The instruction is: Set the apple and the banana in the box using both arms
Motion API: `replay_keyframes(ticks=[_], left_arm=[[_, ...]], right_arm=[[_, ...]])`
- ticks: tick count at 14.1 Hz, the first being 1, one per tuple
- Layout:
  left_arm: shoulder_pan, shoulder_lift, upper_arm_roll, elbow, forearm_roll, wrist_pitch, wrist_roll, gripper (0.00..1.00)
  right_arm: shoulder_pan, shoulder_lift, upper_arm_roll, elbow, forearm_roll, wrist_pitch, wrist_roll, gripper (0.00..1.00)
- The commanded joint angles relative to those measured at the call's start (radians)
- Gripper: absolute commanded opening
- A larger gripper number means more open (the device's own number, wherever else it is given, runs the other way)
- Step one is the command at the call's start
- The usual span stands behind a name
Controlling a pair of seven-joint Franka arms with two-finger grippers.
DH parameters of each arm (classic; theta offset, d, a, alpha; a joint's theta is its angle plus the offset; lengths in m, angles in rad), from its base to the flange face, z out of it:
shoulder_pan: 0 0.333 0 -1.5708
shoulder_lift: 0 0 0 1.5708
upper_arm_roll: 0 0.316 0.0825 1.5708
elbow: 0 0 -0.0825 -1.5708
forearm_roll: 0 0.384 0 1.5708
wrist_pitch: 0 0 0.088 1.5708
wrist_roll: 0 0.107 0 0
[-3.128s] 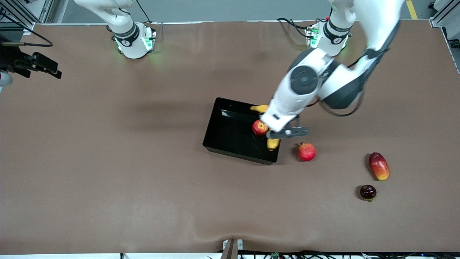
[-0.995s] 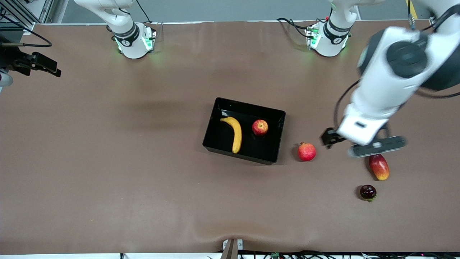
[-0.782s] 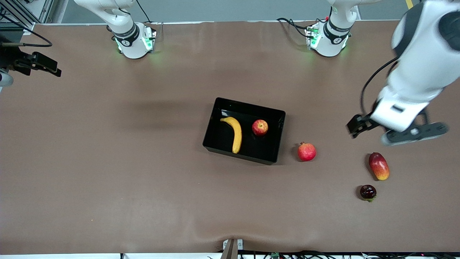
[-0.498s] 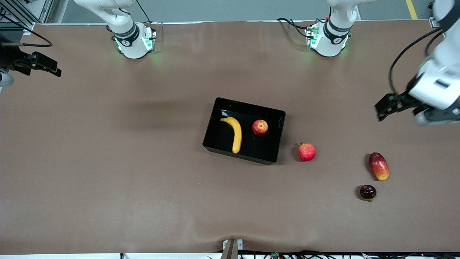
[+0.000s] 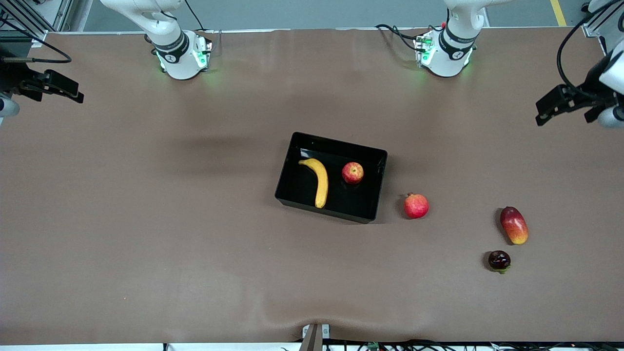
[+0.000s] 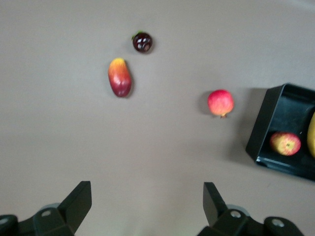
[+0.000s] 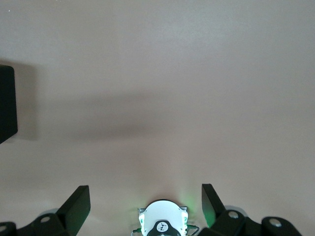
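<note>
Glossy black box (image 5: 375, 187) holds a yellow banana (image 5: 319, 180) with darker tips and a red apple (image 5: 352, 172) with a yellowish patch. Tabletop (image 5: 146, 219) is brown. Nearby lie a pink-red fruit (image 5: 416, 205), a red-yellow mango (image 5: 514, 224) and a dark maroon fruit (image 5: 499, 260).

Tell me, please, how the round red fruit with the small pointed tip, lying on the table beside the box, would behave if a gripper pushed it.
The red fruit looks nearly round, so it would probably roll on the flat table rather than slide. Its pointed tip may make the roll wobble. Its skin looks smooth, so two fingers might slip on it.
</note>
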Motion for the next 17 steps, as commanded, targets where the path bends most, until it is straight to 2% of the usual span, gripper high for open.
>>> replay_keyframes(ticks=[1, 6, 11, 17], left_arm=[[-0.075, -0.127, 0.081, -0.143, -0.019, 0.012, 0.014, 1.00], [-0.110, -0.224, 0.093, -0.232, -0.019, 0.015, -0.003, 1.00], [-0.086, -0.176, 0.093, -0.150, -0.017, 0.001, 0.009, 1.00], [-0.089, -0.152, 0.092, -0.142, -0.017, -0.005, 0.012, 1.00]], right_arm=[[-0.006, -0.006, 0.006, 0.004, -0.008, -0.010, 0.000, 1.00], [-0.006, -0.006, 0.006, 0.002, -0.008, -0.005, 0.000, 1.00], [-0.007, -0.006, 0.004, 0.002, -0.004, 0.012, 0.000, 1.00], [-0.006, -0.003, 0.006, 0.008, -0.001, 0.073, 0.000, 1.00]])
